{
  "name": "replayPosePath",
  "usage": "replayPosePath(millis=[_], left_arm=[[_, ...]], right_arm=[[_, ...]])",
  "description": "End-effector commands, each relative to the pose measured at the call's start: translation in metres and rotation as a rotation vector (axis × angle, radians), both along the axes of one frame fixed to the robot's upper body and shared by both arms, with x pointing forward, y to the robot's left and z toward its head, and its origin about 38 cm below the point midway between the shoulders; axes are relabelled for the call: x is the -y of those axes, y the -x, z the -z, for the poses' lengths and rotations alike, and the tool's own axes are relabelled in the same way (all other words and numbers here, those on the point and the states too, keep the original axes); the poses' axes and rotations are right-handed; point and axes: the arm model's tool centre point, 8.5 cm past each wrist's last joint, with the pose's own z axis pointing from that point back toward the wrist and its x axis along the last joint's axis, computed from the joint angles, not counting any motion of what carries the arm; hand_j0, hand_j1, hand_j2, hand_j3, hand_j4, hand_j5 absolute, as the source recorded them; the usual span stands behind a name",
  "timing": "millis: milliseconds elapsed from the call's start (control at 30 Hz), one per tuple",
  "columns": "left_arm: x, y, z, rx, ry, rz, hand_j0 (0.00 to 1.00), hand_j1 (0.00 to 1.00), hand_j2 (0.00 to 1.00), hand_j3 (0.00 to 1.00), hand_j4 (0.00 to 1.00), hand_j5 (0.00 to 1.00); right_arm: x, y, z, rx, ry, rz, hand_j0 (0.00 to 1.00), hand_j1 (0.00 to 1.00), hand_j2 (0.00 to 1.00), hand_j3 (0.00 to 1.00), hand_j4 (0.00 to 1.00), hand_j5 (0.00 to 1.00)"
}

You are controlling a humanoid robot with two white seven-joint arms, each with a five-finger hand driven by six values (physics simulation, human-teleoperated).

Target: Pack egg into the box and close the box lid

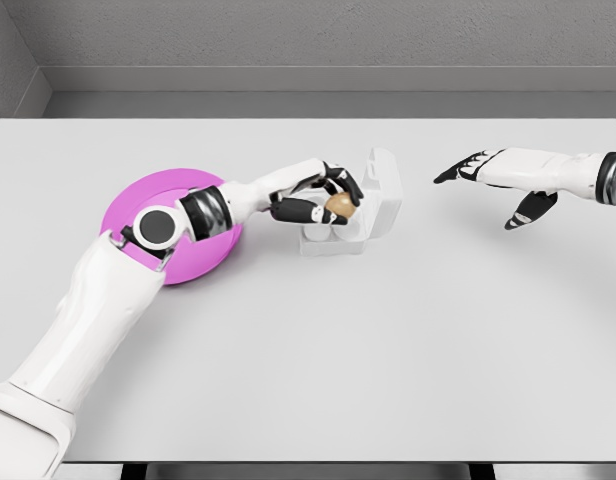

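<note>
Egg (338, 205) hanging over open box (373, 215) at frame centre, left hand (323, 195) gripping it; lid awaiting closing; right hand (498, 180) hovering upper right, fingers spread.

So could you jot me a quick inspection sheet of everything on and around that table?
Surface: white table, flat.
Job's things: brown egg held over the white box; its lid stands open.
Clutter: pink plate at left, partly hidden by the left arm.
Hands: left hand shut on the egg at the box; right hand open, holding nothing, above the table at right.
Cables: nothing seen.
Surroundings: grey wall behind the table.
</note>
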Motion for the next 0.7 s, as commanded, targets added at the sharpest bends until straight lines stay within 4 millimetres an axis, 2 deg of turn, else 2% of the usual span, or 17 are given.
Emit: replayPosePath(millis=[0, 100, 233, 667], left_arm=[[-0.007, -0.004, 0.0, -0.013, 0.023, -0.021, 0.4, 0.4, 0.4, 0.4, 0.4, 0.4], [-0.013, -0.006, 0.011, -0.05, 0.021, -0.042, 0.4, 0.4, 0.4, 0.4, 0.4, 0.4], [-0.02, -0.008, 0.015, -0.071, 0.035, -0.063, 0.41, 0.41, 0.41, 0.41, 0.41, 0.41], [-0.018, -0.006, 0.014, -0.086, 0.079, -0.061, 0.41, 0.41, 0.41, 0.41, 0.41, 0.41]], right_arm=[[0.0, 0.0, -0.001, 0.001, -0.006, 0.001, 1.0, 1.0, 1.0, 1.0, 1.0, 1.0], [-0.002, 0.001, -0.001, 0.002, -0.006, -0.003, 1.0, 1.0, 1.0, 1.0, 1.0, 1.0], [-0.002, 0.001, -0.001, 0.002, -0.006, -0.003, 1.0, 1.0, 1.0, 1.0, 1.0, 1.0], [-0.002, 0.001, -0.001, 0.002, -0.006, -0.003, 1.0, 1.0, 1.0, 1.0, 1.0, 1.0]])
